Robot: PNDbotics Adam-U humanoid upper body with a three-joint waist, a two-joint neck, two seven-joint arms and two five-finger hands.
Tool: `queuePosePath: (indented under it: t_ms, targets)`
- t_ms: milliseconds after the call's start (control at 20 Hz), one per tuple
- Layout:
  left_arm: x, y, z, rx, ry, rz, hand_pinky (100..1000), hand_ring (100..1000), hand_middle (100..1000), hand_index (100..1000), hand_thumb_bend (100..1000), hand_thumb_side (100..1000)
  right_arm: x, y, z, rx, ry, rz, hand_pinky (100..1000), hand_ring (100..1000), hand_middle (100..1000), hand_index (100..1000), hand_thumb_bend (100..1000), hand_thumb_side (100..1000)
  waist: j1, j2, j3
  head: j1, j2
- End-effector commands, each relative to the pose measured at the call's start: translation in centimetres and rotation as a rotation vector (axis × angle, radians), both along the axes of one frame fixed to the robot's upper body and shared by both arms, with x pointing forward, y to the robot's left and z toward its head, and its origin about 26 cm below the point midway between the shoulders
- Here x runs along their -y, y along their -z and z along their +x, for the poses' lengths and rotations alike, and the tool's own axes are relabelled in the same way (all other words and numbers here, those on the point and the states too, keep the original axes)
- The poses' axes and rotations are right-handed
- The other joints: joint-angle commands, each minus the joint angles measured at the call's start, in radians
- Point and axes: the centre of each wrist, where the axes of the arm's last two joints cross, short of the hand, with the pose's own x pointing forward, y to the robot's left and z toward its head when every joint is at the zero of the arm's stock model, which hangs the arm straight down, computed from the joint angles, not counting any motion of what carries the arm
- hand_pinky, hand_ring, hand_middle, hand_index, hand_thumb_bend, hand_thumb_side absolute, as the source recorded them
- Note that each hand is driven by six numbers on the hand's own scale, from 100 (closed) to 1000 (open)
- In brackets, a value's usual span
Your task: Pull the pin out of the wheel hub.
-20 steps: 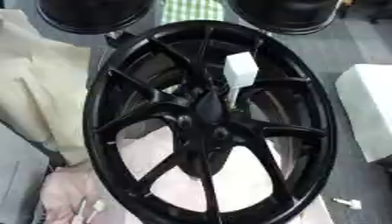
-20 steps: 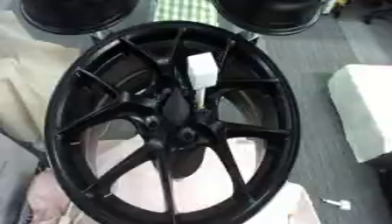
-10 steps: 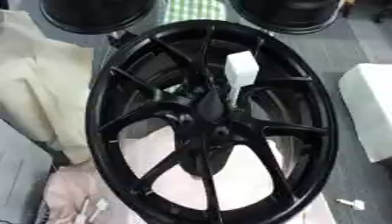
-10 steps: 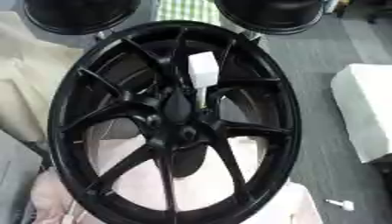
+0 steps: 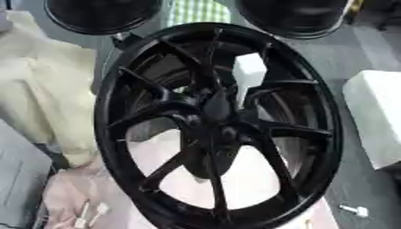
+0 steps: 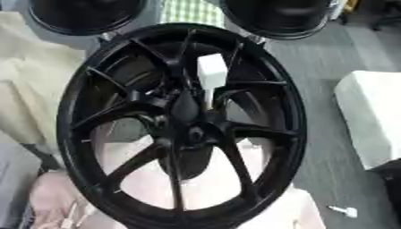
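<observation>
A big black wheel (image 5: 215,129) fills most of both views. It is round, with thin spokes that spread out from the middle like a star. Its rim looks smooth and a bit shiny. The bottom of the rim is cut off by the lower edge of the view.

A white blocky thing (image 6: 211,71) sits just above the middle of the wheel, between two spokes. A thin pale stem goes down from it toward the middle. It may be the pin, but it is too blurry to be sure. The very middle of the wheel (image 6: 192,132) is all dark, so the holes and bolts there are hard to make out.

Neither robot hand shows in either view, so there is no telling if they are wide or closed.

Under the wheel lies soft pink cloth (image 5: 70,197), wrinkled, and it shows through the gaps between the spokes. Cream cloth (image 5: 47,98) lies in folds along the left edge. Two more round black things (image 5: 102,15) (image 5: 294,15) peek in at the top edge, only partly seen. Between them is a green and white checked patch (image 6: 188,11).

A white boxy shape (image 6: 372,116) is at the right edge, cut off. A tiny white bit (image 5: 354,210) lies on the grey floor (image 6: 329,58) near the lower right corner
</observation>
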Motion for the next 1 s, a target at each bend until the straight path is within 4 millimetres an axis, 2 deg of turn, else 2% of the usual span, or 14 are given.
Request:
queuePosePath:
  t_ms: [50,450,800,1000]
  targets:
    - [-0.7,-1.5,-0.1,0.016,-0.001,0.048,768,649,584,744,674,571,-1.9,-0.3,0.0,0.040,-0.026,-0.143,874,835,747,801,510,478,0.002,-0.023,0.000,-0.009,-0.011]
    - [-0.6,-0.9,-0.3,0.001,0.001,0.041,768,650,584,744,674,572,-8.5,0.8,3.9,0.017,-0.118,-0.400,874,834,749,801,517,483,0.012,-0.031,-0.004,-0.052,-0.001]
    - [-0.2,-0.6,-0.2,-0.007,0.014,0.032,768,651,584,744,674,573,-12.1,0.3,6.8,-0.033,-0.183,-0.460,874,834,748,801,518,477,0.018,-0.037,-0.002,-0.076,0.013]
    - [-0.3,-0.3,-0.3,-0.013,0.011,0.026,768,651,584,744,675,574,-14.0,-0.3,7.2,-0.064,-0.225,-0.473,874,834,749,802,516,474,0.015,-0.039,-0.005,-0.078,0.020]
